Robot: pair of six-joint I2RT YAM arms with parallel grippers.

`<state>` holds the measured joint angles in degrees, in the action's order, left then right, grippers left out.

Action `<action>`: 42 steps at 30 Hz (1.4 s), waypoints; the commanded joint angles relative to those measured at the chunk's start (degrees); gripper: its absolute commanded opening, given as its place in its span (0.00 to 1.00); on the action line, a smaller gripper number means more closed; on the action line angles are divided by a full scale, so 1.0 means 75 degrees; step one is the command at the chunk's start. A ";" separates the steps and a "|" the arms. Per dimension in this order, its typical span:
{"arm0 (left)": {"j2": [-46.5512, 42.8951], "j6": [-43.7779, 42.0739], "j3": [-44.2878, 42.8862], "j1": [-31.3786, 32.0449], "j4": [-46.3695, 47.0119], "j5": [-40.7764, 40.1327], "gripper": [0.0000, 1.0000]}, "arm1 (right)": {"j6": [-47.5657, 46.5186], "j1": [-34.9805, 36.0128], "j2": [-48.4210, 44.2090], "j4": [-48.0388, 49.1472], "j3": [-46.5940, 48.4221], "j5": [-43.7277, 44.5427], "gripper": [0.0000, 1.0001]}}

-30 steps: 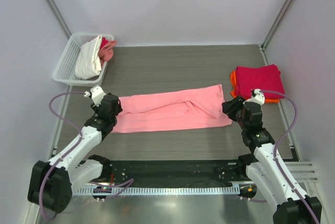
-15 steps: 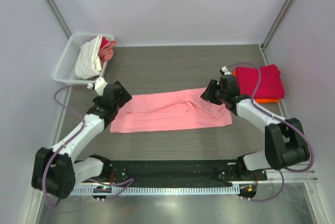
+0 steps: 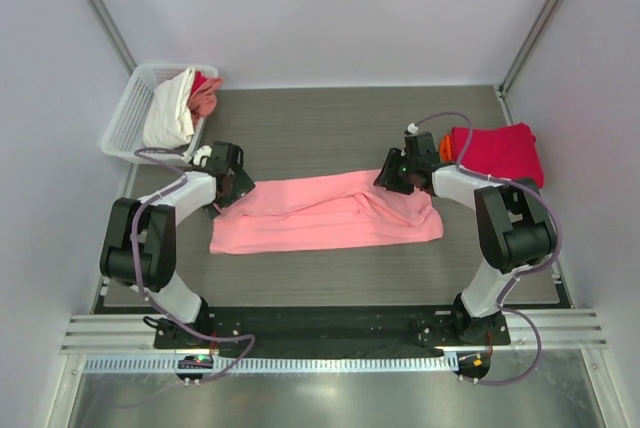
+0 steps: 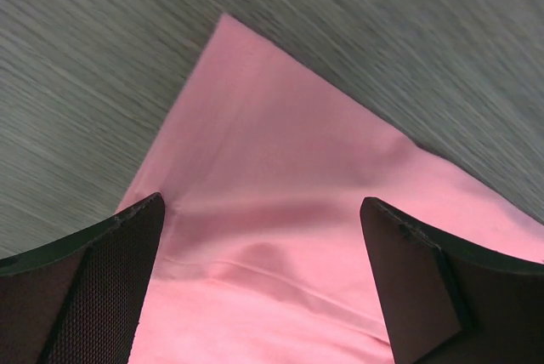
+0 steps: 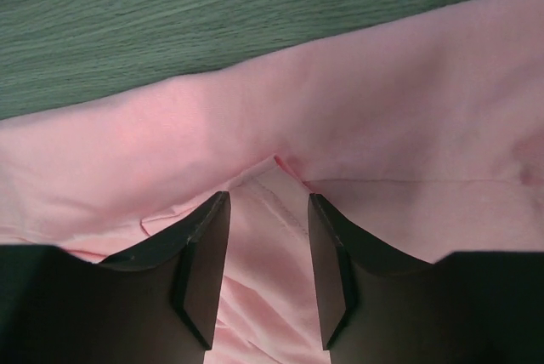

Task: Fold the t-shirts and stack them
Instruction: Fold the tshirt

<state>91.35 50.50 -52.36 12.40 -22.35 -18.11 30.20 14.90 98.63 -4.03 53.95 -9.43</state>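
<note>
— What stood farthest left?
— A white lattice basket (image 3: pixel 122 126) at the back left corner of the table (image 3: pixel 320 123). A white t-shirt (image 3: pixel 168 113) and a coral-pink one (image 3: pixel 207 96) were bundled inside it.

— And the left arm?
— It was folded sharply, its elbow out toward the table's left edge and its forearm reaching rightward. The left hand (image 4: pixel 261 207) hung over the far left corner of the salmon-pink t-shirt (image 3: pixel 330 213). Its fingers were spread wide and gripped nothing; the cloth lay flat below them.

— Where did that shirt lie?
— Mid-table, folded into a long band that ran left to right between the two hands.

— The right arm?
— Bent just as tightly, it reached leftward to the band's far right corner. The right hand (image 5: pixel 268 202) pointed down at the cloth with its fingers drawn to a narrow gap. A raised crease of pink sat just ahead of the tips. I couldn't tell whether any cloth was pinched.

— Farther right?
— A folded crimson t-shirt (image 3: pixel 497 153) lay on an orange one (image 3: pixel 445 145), whose edge showed at its left side, near the table's right edge.
</note>
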 commanded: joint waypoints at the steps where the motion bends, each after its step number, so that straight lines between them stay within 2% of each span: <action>1: 0.0440 0.0064 -0.0647 -0.0236 -0.0863 0.0131 0.97 | -0.0100 0.0006 0.0044 0.0058 0.0446 -0.0161 0.48; 10: 0.0266 0.0017 -0.0601 -0.0306 -0.1157 -0.0644 0.97 | -0.0217 0.0053 0.0360 -0.0341 0.0880 0.0192 0.49; 14: 0.0066 -0.0112 -0.0601 -0.0248 -0.1169 -0.0784 0.97 | -0.0241 0.0111 0.0572 -0.0365 0.0927 -0.0136 0.38; 19: -0.0226 -0.0311 -0.0636 -0.0061 -0.1227 -0.1030 0.97 | -0.0299 0.0123 0.0537 -0.0365 0.0834 -0.0277 0.37; 21: -0.0344 -0.0335 -0.0671 0.0022 -0.1321 -0.1159 0.97 | -0.0323 0.0135 0.0514 -0.0399 0.0845 -0.0301 0.28; 22: -0.0402 -0.0370 -0.0694 0.0103 -0.1391 -0.1195 0.97 | -0.0323 0.0147 0.0490 -0.0411 0.0822 -0.0243 0.16; 26: -0.0683 -0.0428 -0.0707 0.0326 -0.1566 -0.1511 0.97 | -0.0335 0.0205 0.0116 -0.0423 0.0554 -0.0114 0.02; 32: -0.1117 -0.0475 -0.0952 0.0736 -0.1836 -0.1874 0.97 | -0.0300 0.0276 -0.0880 -0.0435 0.0002 -0.0277 0.01; 38: -0.1258 -0.0581 -0.1151 0.1193 -0.1848 -0.1711 0.96 | -0.0160 0.0311 -0.1747 -0.0412 -0.0607 -0.1249 0.01; 42: -0.1235 -0.0628 -0.1350 0.1439 -0.1837 -0.1348 0.97 | 0.0098 0.0440 -0.2158 -0.0493 -0.1099 -0.1672 0.08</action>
<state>83.50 46.72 -59.88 22.13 -35.68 -28.84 29.12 17.32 85.27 -7.73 47.97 -17.50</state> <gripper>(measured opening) 0.966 0.071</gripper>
